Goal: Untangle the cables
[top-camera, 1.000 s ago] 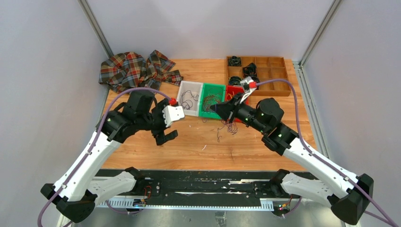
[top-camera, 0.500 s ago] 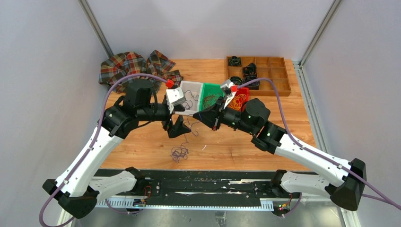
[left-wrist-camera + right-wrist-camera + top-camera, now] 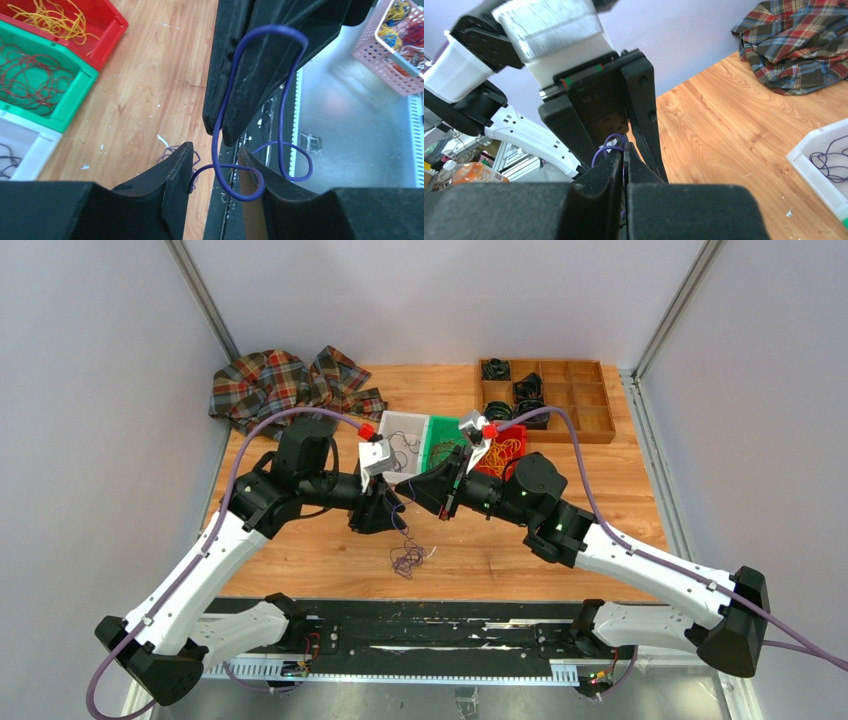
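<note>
Over the middle of the table my right gripper (image 3: pixel 401 487) is shut on a purple cable (image 3: pixel 218 125). The strand loops down from its closed fingers and runs between the fingertips of my left gripper (image 3: pixel 214 159). The left jaws stand apart around the strand, and I see no pinch on it. In the right wrist view the right gripper (image 3: pixel 625 150) is closed tight with the purple cable (image 3: pixel 606 142) curling out past its tip. A small purple tangle (image 3: pixel 407 560) hangs below the two grippers, just above the wood.
Three bins stand behind the grippers: a white bin (image 3: pixel 392 422) with purple cables, a green bin (image 3: pixel 75 95) with dark cables, a red bin (image 3: pixel 107 30) with yellow ones. A wooden organiser (image 3: pixel 560 400) is back right, a plaid cloth (image 3: pixel 285 388) back left.
The right gripper carried the tangle left, off the wood. The left gripper swung in to meet it, and its jaws have narrowed around a purple strand.
</note>
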You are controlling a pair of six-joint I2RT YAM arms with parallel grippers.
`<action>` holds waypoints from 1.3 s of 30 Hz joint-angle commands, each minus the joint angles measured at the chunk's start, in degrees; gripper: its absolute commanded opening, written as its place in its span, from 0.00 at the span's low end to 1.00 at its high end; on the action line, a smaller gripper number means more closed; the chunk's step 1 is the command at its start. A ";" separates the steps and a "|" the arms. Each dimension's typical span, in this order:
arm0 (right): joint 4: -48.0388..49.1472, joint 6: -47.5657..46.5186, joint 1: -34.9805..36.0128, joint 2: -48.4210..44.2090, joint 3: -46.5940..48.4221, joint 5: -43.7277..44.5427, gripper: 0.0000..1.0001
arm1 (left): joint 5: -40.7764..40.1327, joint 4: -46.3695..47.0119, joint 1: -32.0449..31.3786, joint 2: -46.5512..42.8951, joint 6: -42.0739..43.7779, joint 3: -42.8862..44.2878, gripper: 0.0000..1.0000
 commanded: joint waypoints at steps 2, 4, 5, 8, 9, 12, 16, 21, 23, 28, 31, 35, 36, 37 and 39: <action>5.09 1.34 1.08 -0.48 2.87 -1.53 0.01 | 4.16 6.90 -0.12 -2.29 -6.53 -3.40 0.42; 5.44 1.39 1.11 -0.75 3.22 -1.24 0.01 | 4.44 8.67 0.15 -2.44 -8.38 -4.35 0.37; 5.84 1.57 1.09 -0.90 3.34 -1.22 0.01 | 4.68 9.70 0.45 -2.57 -9.52 -4.72 0.33; 7.56 3.50 1.09 -1.21 3.49 -1.24 0.01 | 4.62 14.40 1.73 -3.47 -13.68 -6.09 0.27; 8.88 4.55 1.11 -1.29 3.22 -1.34 0.01 | 4.72 16.21 2.33 -3.91 -15.61 -6.58 0.27; 11.84 6.81 1.13 -1.38 2.98 -1.85 0.01 | 6.30 23.41 3.91 -5.57 -22.24 -9.59 0.30; 11.39 6.37 1.09 -1.82 3.84 -0.83 0.01 | 7.53 27.39 4.00 -8.12 -26.84 -13.08 0.52; 11.20 6.62 1.09 -1.32 4.93 -1.04 0.01 | 6.70 29.10 4.01 -9.43 -28.22 -15.23 0.54; 11.20 6.63 1.09 -1.26 5.18 -0.83 0.01 | 6.49 29.86 4.01 -9.44 -29.33 -16.03 0.50; 9.85 5.35 1.09 -1.82 6.22 -0.24 0.01 | 6.93 28.62 4.01 -10.19 -28.57 -18.16 0.35; 8.70 4.45 1.09 -2.49 6.38 0.65 0.01 | 6.25 27.02 4.01 -11.20 -26.53 -19.01 0.28; 8.33 4.46 1.09 -2.00 6.15 0.68 0.01 | 4.79 27.54 4.01 -11.57 -25.61 -17.69 0.04; 8.12 4.44 1.09 -1.87 5.94 0.68 0.01 | 4.25 27.41 4.01 -11.48 -25.48 -16.81 0.01; 7.78 4.41 1.09 -1.69 5.66 0.63 0.01 | 3.92 27.37 4.08 -11.34 -25.40 -15.75 0.01; 7.11 3.92 1.09 -1.58 4.76 0.90 0.01 | 4.32 27.25 4.10 -11.08 -25.33 -13.75 0.01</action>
